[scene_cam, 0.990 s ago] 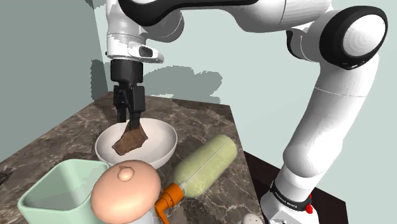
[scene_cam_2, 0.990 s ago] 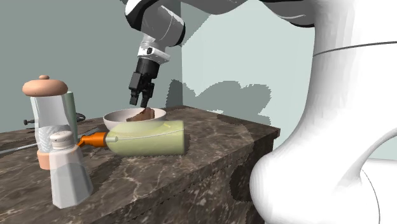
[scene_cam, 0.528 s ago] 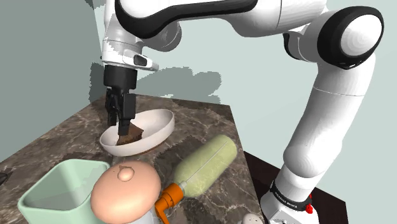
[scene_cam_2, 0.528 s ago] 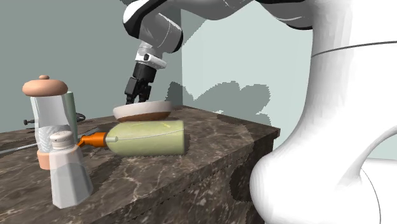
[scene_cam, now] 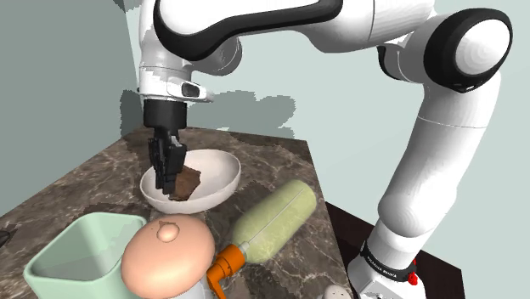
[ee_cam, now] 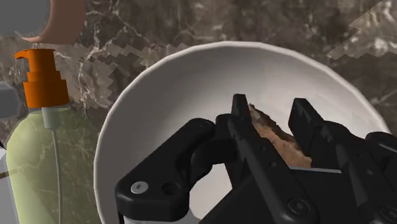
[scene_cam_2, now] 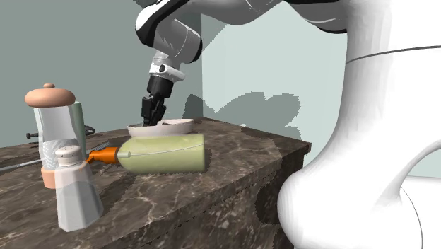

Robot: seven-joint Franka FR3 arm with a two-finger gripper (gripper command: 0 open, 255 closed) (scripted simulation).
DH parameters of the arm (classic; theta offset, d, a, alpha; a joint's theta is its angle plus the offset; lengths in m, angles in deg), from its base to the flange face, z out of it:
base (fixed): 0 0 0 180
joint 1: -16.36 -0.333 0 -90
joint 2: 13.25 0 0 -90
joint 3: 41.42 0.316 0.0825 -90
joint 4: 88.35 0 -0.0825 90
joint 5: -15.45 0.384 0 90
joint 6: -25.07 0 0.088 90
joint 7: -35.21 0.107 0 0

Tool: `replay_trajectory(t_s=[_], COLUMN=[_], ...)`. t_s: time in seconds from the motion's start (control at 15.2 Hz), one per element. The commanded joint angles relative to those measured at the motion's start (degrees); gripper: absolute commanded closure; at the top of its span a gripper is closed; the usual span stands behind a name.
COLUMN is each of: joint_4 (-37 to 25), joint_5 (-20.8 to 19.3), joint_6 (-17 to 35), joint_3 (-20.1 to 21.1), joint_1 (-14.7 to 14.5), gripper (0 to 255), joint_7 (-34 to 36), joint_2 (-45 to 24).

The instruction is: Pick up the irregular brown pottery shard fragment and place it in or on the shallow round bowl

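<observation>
Dark veined marble forms the countertop [scene_cam: 81, 180] [scene_cam_2: 237, 170] [ee_cam: 127, 25], set against pale grey-green walls. On it, the brown shard [scene_cam: 188, 181] [ee_cam: 275, 135] is down inside the white bowl [scene_cam: 226, 166] [scene_cam_2: 181, 126] [ee_cam: 156, 86], low against the bowl's inner wall. It lies between the 2 open black fingers of the gripper [scene_cam: 168, 183] [scene_cam_2: 150, 119] [ee_cam: 270, 109]. In the wrist view the jaws stand apart, with the rough brown edge loose between them and a gap beside it. The gripper points steeply down into the bowl, its tips below the rim in the shoulder view.

The bowl rests toward the countertop's far edge, near the wall. Just beside it, closer to the stand, a pale green bottle [scene_cam: 273, 221] [scene_cam_2: 164, 153] [ee_cam: 35, 168] with an orange pump lies on its side — along the countertop's right edge in the shoulder view. Near the pump end stands a clear jar with a rounded peach cap [scene_cam: 167, 251] [scene_cam_2: 49, 95], and a mint-green square container [scene_cam: 75, 255] sits next to it. A white shaker [scene_cam_2: 74, 191] stands at the countertop's near edge in the second exterior view — well apart from the bowl.
</observation>
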State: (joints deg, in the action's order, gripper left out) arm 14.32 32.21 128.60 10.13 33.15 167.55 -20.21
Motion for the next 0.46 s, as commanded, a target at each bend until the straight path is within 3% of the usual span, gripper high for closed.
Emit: replay_trajectory(t_s=[0.0, 0.4], joint_4=[0.3, 0.8], joint_5=[0.1, 0.2], joint_6=[-1.3, -1.0], joint_3=[0.0, 0.0], joint_1=[0.0, 0.1], gripper=[255, 255], joint_7=[-0.1, -0.3], joint_2=[0.0, 0.2])
